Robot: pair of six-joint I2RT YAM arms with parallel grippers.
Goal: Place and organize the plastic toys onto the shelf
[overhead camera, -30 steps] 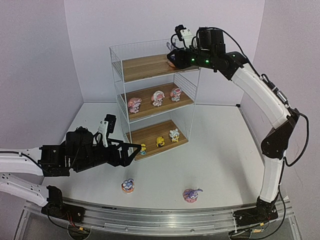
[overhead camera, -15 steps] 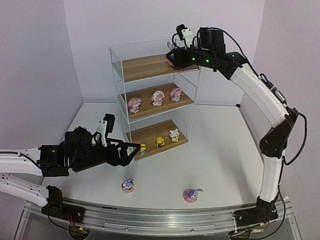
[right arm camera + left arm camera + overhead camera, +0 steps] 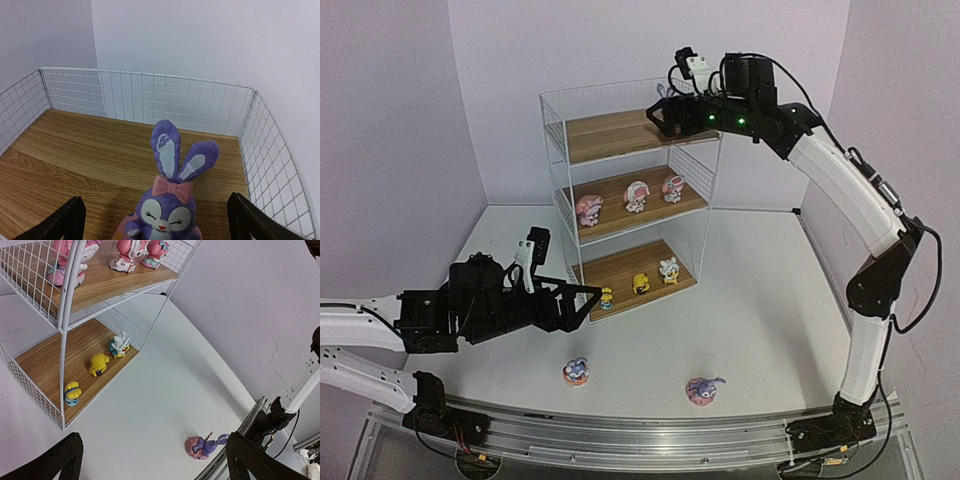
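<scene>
Left tool (image 3: 152, 457), right tool (image 3: 156, 217) released; right straddles glossy purple long-eared plastic bunny (image 3: 167, 200) on wire shelf (image 3: 150, 100), woodgrain top board; face wrist-view only.

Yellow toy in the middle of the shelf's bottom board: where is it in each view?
Top external: the yellow toy sits just below centre, on the bottom board of the shelf.
Left wrist: left of centre, on that same board.
Right wrist: not in it; only the top board and a purple bunny show.
Shared landmark: the shelf's white wire and wooden boards, in all three views.
</scene>
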